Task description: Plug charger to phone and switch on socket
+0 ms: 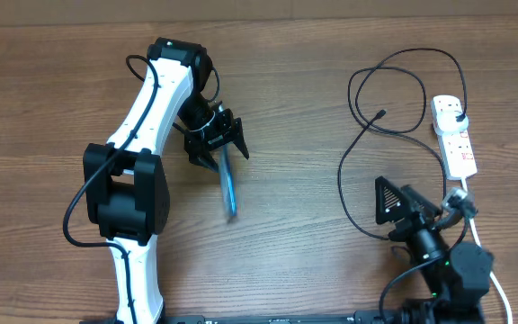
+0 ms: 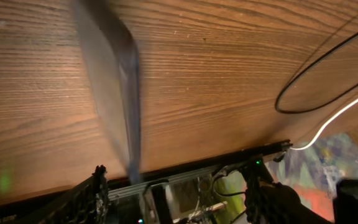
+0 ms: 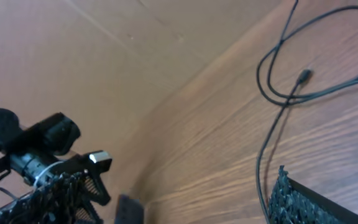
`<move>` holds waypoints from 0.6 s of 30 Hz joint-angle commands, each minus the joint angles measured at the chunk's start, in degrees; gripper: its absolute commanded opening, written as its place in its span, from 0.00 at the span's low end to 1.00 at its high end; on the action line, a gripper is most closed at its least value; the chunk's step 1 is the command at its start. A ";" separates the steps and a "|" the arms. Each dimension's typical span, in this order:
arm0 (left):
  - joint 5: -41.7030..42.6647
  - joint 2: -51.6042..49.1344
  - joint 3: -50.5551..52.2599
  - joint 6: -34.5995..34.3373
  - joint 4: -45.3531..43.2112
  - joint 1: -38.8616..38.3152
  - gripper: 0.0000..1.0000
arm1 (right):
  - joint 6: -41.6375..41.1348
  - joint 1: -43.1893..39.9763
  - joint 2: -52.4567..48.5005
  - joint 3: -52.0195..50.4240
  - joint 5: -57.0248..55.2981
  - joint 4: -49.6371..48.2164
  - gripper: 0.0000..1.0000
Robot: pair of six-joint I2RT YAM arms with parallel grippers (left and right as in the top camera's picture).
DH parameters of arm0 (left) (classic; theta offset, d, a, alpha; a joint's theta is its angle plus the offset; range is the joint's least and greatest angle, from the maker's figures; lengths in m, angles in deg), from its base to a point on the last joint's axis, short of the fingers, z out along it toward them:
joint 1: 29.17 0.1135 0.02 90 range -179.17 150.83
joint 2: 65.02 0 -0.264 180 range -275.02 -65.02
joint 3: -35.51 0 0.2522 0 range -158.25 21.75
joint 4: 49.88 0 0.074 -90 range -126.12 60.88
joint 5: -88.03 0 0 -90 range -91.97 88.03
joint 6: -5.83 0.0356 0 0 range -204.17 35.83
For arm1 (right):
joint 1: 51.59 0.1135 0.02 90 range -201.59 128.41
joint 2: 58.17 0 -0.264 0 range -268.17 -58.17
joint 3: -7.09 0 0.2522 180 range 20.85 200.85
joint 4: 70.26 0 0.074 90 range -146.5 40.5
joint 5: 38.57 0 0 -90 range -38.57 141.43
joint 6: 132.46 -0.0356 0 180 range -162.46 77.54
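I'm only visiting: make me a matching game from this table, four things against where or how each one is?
1 phone
2 charger tip
3 socket strip
4 right fingers

A white, at the far right of the table
B spread open, holding nothing
C inside a loop of its own cable
D blurred, seen edge-on, left of centre

Pairs: 1-D, 2-C, 3-A, 4-B
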 commanded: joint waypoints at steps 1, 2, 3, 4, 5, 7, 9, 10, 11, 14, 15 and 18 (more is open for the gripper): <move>1.16 -0.02 -1.25 1.11 0.00 -0.61 0.73 | 4.24 -0.09 -7.74 10.34 0.48 5.09 0.99; 1.16 -0.02 -1.25 1.09 -0.02 -0.61 0.73 | 5.20 -0.09 -10.40 13.25 0.50 7.65 0.99; 1.14 -0.02 -1.25 1.11 -0.07 -0.59 0.73 | 5.73 -0.09 -12.50 15.61 0.50 9.94 0.99; 1.16 -0.02 -1.25 1.09 -0.13 -0.61 0.73 | 6.69 -0.09 -15.13 18.56 0.50 12.74 0.99; 1.14 -0.02 -1.25 1.11 -0.20 -0.61 0.73 | 7.72 -0.09 -17.77 21.55 0.50 15.69 1.00; 0.79 -0.02 -1.25 1.11 -0.83 -0.61 0.75 | 9.66 -0.09 -23.50 27.32 0.50 21.29 1.00; -1.05 -0.02 -1.25 1.05 -2.47 -0.61 0.80 | 9.62 -0.09 -26.67 29.27 0.50 22.91 1.00; -2.36 -0.02 -1.25 0.83 -3.45 -0.61 0.83 | 9.62 -0.09 -27.85 29.35 0.50 22.73 1.00; -3.87 -0.02 -1.25 0.31 -4.31 -0.61 0.85 | 9.64 -0.09 -28.85 29.31 0.44 22.71 1.00; -8.70 -0.02 -1.46 -1.11 -5.84 -0.48 0.89 | 9.62 -0.09 -32.65 29.31 0.46 22.64 1.00; -10.27 -0.02 -1.90 -1.20 -5.75 -0.37 0.91 | 9.62 -0.11 -33.73 29.31 0.46 22.58 1.00; -13.81 0.37 -3.96 -1.31 -4.50 -0.31 0.93 | 9.62 -0.09 -37.64 29.31 0.44 22.56 1.00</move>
